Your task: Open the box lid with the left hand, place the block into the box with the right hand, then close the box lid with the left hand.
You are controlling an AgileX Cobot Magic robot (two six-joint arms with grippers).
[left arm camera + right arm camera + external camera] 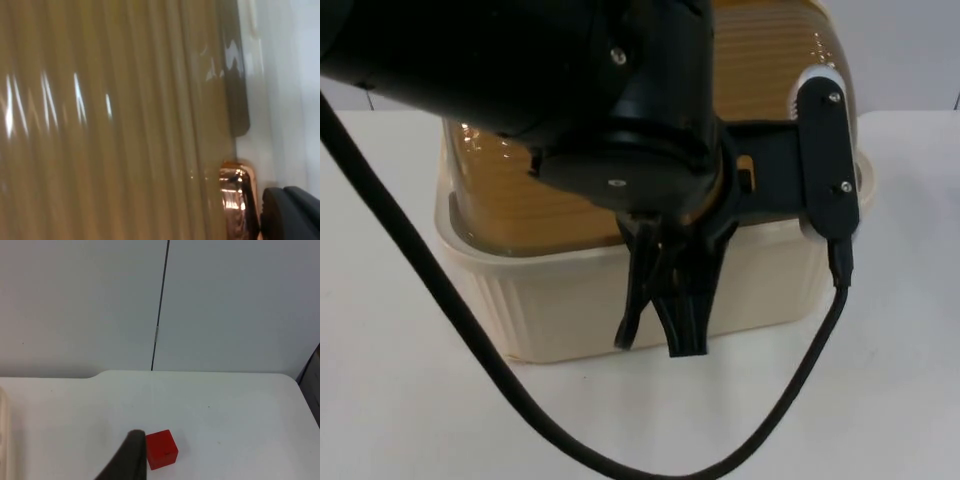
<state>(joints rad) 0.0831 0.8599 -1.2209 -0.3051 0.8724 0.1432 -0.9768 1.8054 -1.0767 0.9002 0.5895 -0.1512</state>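
Presently, box: cream ribbed box (620,300) sits on the white surface (410,400), under the left arm in the top view.
Lid: amber, ribbed and see-through (520,190); it covers the box, its lower edge meeting the cream rim. In the left wrist view the same ribbed amber lid (110,130) shows at close range, with a shiny copper-coloured latch piece (237,200) at its edge.
Left claw: (665,325) hangs over the front wall of the box, fingers pointing down past the rim, tips a little spread; it pinches nothing that I can see. One black fingertip (290,215) stands just beside the latch piece in the left wrist view.
Block: red cube (161,449) rests on the surface, well short of the far end where the surface meets the grey partition wall (225,305).
Right claw: one dark fingertip (127,460) shows just beside the block in the right wrist view, but is well above it; whether the fingers are spread or pressed together I cannot tell.
Box edge: a cream sliver (4,440) shows in the right wrist view, well apart from the block.
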